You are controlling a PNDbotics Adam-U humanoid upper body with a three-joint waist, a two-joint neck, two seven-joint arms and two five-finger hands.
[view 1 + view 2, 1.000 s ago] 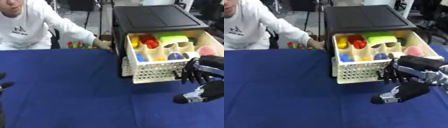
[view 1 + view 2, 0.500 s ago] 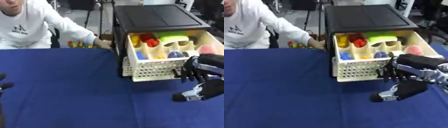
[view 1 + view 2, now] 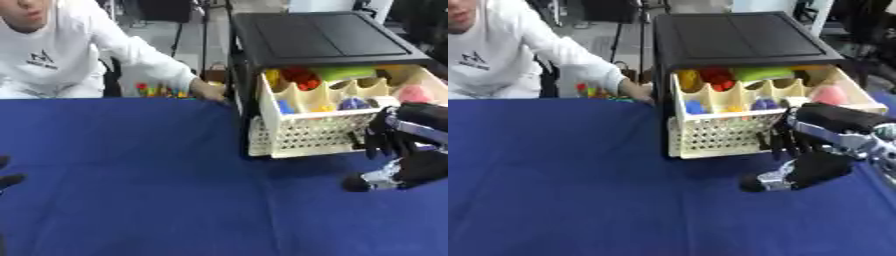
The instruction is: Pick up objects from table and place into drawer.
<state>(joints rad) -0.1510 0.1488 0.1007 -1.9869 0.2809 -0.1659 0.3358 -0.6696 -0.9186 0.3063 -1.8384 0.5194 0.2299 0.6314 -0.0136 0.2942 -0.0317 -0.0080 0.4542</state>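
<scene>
Black boxy cabinet (image 3: 737, 40) with a flat matte top sits at the far side of the blue cloth table (image 3: 131, 180). Its cream plastic drawer (image 3: 719, 132) is pulled out — perforated lattice front, scalloped dividers inside. The task's objects are in the drawer compartments: a red rounded piece (image 3: 717, 77), a yellow one (image 3: 688, 78), a long green one (image 3: 763, 73), a pink rounded one (image 3: 829, 95), small blue ones (image 3: 696, 107) near the front. Shapes are blurred, exact items can't be made out.

Right hand (image 3: 807, 145) is black with silver joints, just in front of the drawer's right front corner, fingers (image 3: 785, 142) pointing down and loosely spread, thumb (image 3: 767, 181) stuck out low toward the cloth, nothing held. Whether the fingers touch the lattice front can't be told. Forearm is cut off by the right edge.

Left hand (image 3: 7, 175) shows only as a dark sliver at the left edge, low — finger pose can't be told.

A person in a white sweatshirt sits at the far left, hand (image 3: 208, 92) resting at the table's far edge just beside the cabinet's left side. Small colourful bits (image 3: 157, 91) lie by that hand, too small to identify. The cloth is smooth with mild creases.
</scene>
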